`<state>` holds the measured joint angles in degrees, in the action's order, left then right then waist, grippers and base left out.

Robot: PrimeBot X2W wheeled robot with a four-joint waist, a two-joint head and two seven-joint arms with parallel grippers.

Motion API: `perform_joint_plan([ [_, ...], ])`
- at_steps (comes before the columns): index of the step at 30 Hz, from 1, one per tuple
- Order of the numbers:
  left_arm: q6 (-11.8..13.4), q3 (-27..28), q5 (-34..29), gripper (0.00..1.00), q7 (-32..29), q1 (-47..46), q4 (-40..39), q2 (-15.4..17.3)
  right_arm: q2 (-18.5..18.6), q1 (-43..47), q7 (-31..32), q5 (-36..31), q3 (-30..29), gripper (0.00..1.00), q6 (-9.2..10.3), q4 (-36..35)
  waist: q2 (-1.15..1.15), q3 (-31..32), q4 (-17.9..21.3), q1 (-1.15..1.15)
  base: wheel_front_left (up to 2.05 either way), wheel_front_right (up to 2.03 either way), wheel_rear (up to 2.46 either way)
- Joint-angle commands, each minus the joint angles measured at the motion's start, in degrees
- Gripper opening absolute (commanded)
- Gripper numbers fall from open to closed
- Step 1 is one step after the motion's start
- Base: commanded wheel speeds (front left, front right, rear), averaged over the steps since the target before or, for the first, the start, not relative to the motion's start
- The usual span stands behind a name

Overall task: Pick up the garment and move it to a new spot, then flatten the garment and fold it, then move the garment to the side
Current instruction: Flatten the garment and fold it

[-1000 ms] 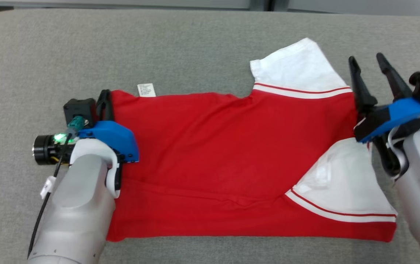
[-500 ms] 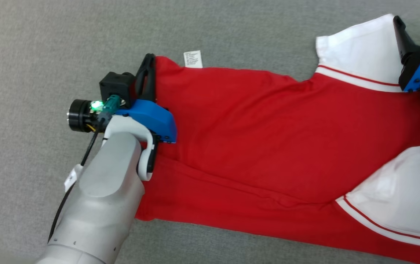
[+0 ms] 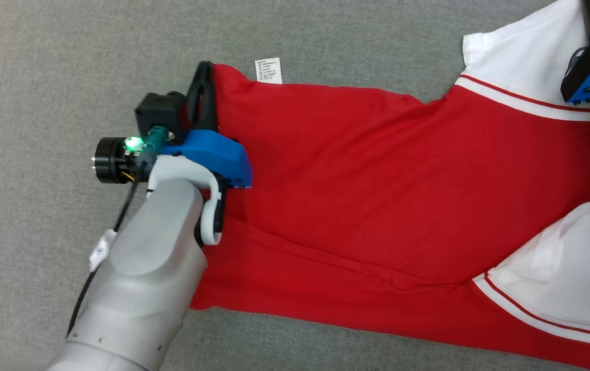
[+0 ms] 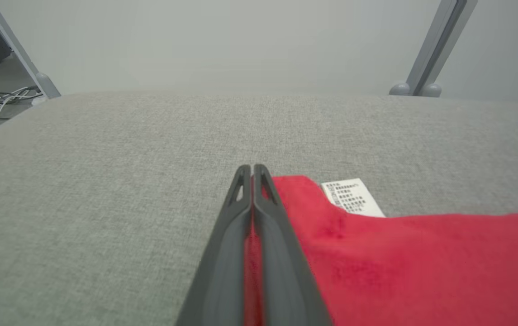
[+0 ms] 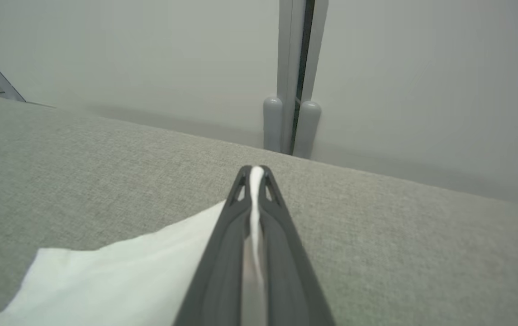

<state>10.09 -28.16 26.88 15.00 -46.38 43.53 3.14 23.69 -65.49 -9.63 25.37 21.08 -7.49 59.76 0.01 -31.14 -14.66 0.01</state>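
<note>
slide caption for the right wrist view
Right gripper shut on the garment's white sleeve, grey fabric surface beneath.

garment on surface, label behind

Left forearm: pale grey rounded shell, tiny dark screws at the end far from the blue wrist cover. Beside the cover: black camera block, black cylinder, green light. Beside the forearm: black cable, white tag. Left gripper and right gripper: long dark grey fingers, slotted tips.
</note>
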Motion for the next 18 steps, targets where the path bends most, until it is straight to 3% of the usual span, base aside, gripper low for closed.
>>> perform_joint_plan([
  [1, 0.36, 1.10, -0.28, 0.00, 0.23, -0.05, -0.65, 0.71, -0.13, -0.98, -1.19, 0.61, -0.25, 0.00, -0.01, -0.13, -0.01, 0.95, 1.02, -0.01, 0.00, 0.00, 0.00],
  [8, 1.57, 8.33, -1.86, 0.00, 0.22, 4.47, -4.29, 3.27, -1.61, 3.17, -5.36, 5.50, -1.89, 0.00, -0.01, -4.06, -0.01, 5.07, 6.05, -0.01, 0.00, 0.00, 0.00],
  [18, 0.49, 16.19, -4.44, 0.00, 0.22, 13.93, -4.85, 5.88, -3.26, 19.33, -5.61, 12.64, -3.57, 0.00, -0.01, -22.07, -0.01, 11.97, 13.57, -0.01, 0.00, 0.00, 0.00],
])
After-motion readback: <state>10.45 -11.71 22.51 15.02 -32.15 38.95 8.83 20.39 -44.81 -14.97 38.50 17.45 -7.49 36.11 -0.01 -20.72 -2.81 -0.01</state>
